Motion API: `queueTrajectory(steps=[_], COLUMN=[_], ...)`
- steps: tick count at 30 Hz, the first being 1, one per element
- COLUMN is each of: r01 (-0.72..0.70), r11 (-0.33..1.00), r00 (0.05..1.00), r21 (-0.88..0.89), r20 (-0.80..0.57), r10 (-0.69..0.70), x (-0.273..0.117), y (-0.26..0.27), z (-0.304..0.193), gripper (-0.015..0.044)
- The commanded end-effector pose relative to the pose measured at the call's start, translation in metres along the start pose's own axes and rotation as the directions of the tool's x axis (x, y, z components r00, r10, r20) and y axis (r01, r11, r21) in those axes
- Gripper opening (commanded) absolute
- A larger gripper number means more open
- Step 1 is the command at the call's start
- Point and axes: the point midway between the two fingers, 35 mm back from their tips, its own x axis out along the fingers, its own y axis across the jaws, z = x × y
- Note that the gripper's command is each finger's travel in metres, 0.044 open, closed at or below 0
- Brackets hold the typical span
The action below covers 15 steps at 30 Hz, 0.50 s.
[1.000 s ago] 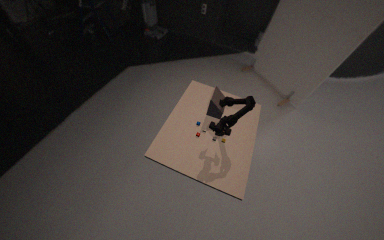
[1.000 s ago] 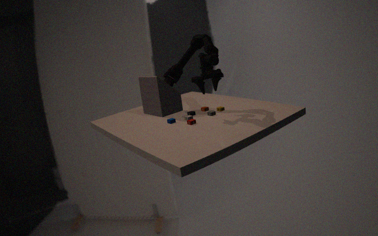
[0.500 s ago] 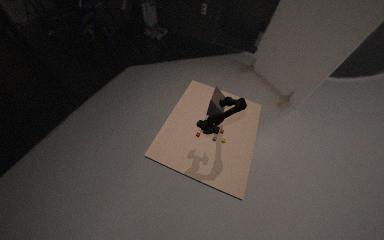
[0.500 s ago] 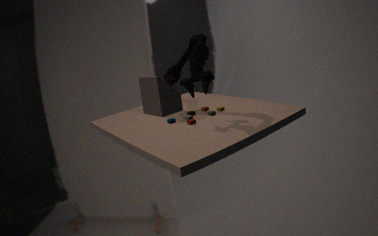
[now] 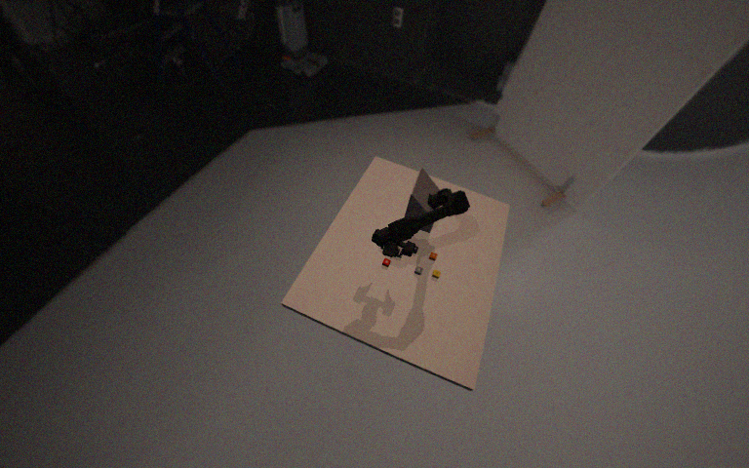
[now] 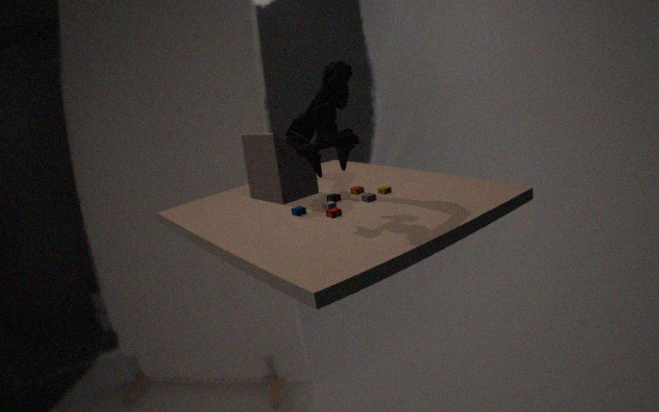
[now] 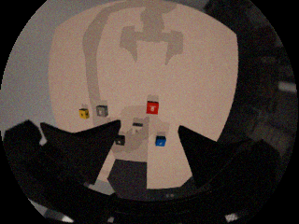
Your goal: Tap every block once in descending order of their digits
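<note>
My gripper [image 6: 331,172] [image 7: 149,126] is open and empty, above the blocks. In the wrist view, the red block [image 5: 386,262] [image 6: 333,213] [image 7: 152,107] lies just beyond the fingertips. The white block [image 6: 330,205] [image 7: 137,128] and blue block [image 6: 298,210] [image 7: 161,141] show between the fingers. The black block [image 6: 333,197] [image 7: 120,140] shows beside the left finger. The grey block [image 5: 418,270] [image 6: 368,197] [image 7: 102,111] and yellow block [image 5: 436,273] [image 6: 383,190] [image 7: 83,113] lie further left. The orange block [image 5: 432,255] [image 6: 357,190] is hidden in the wrist view. The digits are too blurred to read surely.
A tall grey box [image 5: 423,184] [image 6: 262,168] [image 7: 127,177] stands on the table [image 5: 332,260] [image 6: 251,239] [image 7: 201,70] near the black and blue blocks. The arm reaches past it. The arm's shadow falls across the table.
</note>
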Motion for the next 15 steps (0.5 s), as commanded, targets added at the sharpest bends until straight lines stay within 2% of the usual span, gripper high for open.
queueTrajectory(steps=[1,12,15], r01=[0.003,0.003,0.003], r11=[1.0,1.0,1.0], r00=[1.0,1.0,1.0], r21=[-0.003,-0.003,-0.003], r20=[-0.004,-0.004,-0.003], r10=[-0.003,-0.003,-0.003], x=[0.0,0.0,0.031], y=[-0.001,-0.001,-0.002], z=[-0.001,-0.001,0.001], gripper=[0.04,0.04,0.0321])
